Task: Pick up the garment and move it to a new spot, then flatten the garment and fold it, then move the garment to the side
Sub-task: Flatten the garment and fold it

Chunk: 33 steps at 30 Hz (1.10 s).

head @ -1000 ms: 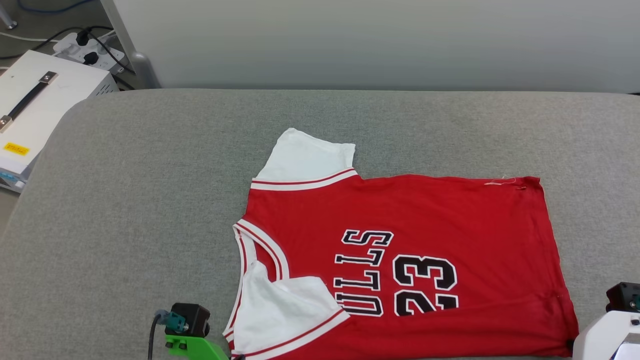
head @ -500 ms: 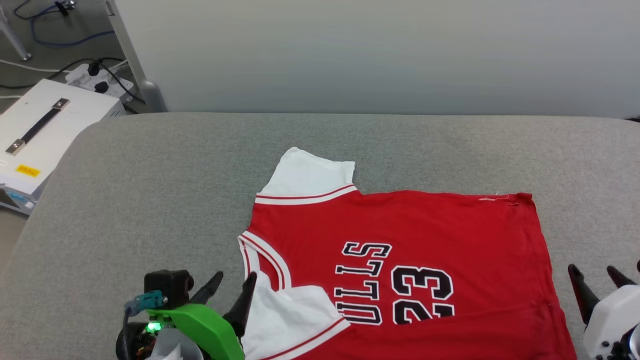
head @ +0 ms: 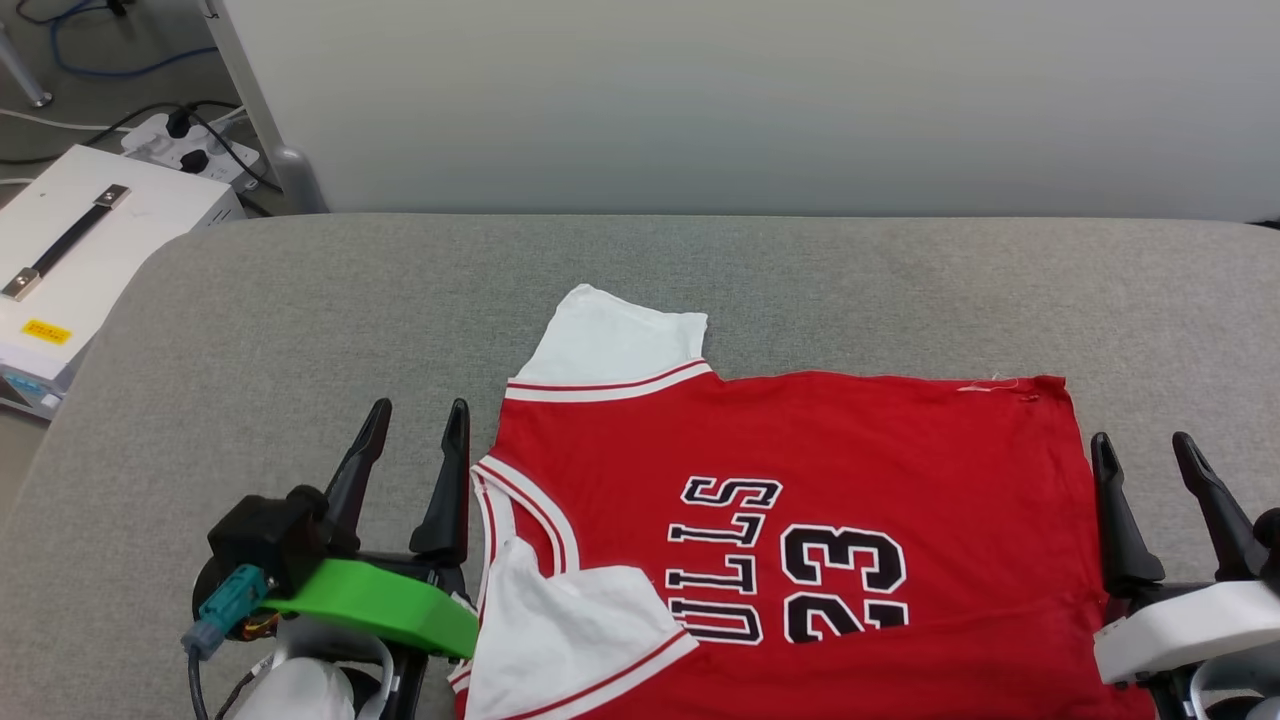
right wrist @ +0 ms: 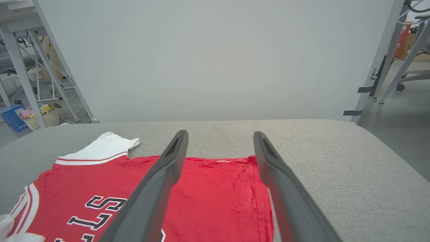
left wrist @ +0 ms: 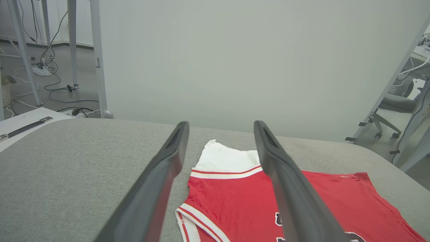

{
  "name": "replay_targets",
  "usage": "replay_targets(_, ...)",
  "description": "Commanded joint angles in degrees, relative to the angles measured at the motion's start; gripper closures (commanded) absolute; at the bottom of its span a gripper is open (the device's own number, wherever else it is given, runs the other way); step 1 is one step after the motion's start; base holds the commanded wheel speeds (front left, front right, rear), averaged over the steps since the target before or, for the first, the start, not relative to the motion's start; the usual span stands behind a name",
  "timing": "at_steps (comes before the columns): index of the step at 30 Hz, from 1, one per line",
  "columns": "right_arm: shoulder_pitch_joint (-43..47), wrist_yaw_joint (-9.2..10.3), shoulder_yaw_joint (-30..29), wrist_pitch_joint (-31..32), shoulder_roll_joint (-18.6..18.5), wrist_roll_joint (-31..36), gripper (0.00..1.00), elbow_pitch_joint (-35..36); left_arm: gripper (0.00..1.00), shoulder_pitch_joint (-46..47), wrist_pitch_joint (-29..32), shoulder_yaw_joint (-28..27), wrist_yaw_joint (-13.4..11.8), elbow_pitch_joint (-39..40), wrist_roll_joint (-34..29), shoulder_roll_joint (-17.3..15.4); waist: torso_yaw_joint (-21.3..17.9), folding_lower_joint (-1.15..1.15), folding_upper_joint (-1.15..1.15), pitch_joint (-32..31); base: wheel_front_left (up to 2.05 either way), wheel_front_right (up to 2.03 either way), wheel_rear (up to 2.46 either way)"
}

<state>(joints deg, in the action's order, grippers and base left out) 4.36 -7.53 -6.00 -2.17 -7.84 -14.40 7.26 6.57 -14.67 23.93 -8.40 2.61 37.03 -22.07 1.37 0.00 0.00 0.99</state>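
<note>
Garment (head: 850, 450) lies flat on the grey pad (head: 300, 300), between my spread left gripper (head: 420, 408) and right gripper (head: 1142, 440). Head view gives me the near sleeve (head: 560, 630) folded across BULLS, its bottom edge cut off; left wrist view gives the far sleeve (left wrist: 228, 158).

A grey fabric-covered surface (head: 250, 330) with rounded corners carries a red garment (head: 800, 440), lying flat with its printed front up, neck to the left. Its far white sleeve (head: 615, 335) spreads out; its near white sleeve (head: 560, 625) is folded over the chest.
</note>
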Motion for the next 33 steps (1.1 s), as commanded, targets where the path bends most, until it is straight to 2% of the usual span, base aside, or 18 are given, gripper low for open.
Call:
replay_targets(1,0.0,0.04,0.3,-1.9,0.4,0.7,0.0,-0.5,0.0,-1.7,-0.3,-1.6,1.2,0.5,-2.5,1.3,-0.1,0.0,0.0,0.1,0.0,0.0,0.0)
replay_targets(10,-0.5,0.04,2.1,-6.4,0.6,1.3,0.0,-2.9,0.0,-6.1,-0.3,-7.8,7.8,-2.3,-11.9,8.3,-0.3,0.0,0.0,0.0,0.0,0.0,0.0)
replay_targets(16,-1.3,0.04,2.5,-7.0,0.8,1.2,0.0,-3.6,0.0,-6.1,-0.3,-10.6,10.6,-4.5,-15.2,11.7,-0.4,0.0,0.0,0.5,0.0,0.0,0.0)
replay_targets(22,-1.6,0.04,3.1,-7.1,0.6,1.0,0.0,-4.0,0.0,-5.7,-0.3,-12.9,12.7,-5.4,-17.2,13.4,-0.7,0.0,0.0,1.2,0.0,0.0,0.0)
replay_targets(27,-2.4,0.04,3.3,-6.6,0.5,0.5,0.0,-3.3,0.0,-1.0,1.8,-10.9,14.5,-9.3,-17.6,12.1,-1.9,0.0,0.0,4.6,0.0,0.0,0.0)
replay_targets(33,-4.1,0.04,4.3,-6.2,0.1,0.7,0.0,-1.3,0.0,12.6,12.9,-7.2,15.7,-11.0,-16.2,6.6,-4.2,0.0,0.0,11.3,0.0,0.0,0.0)
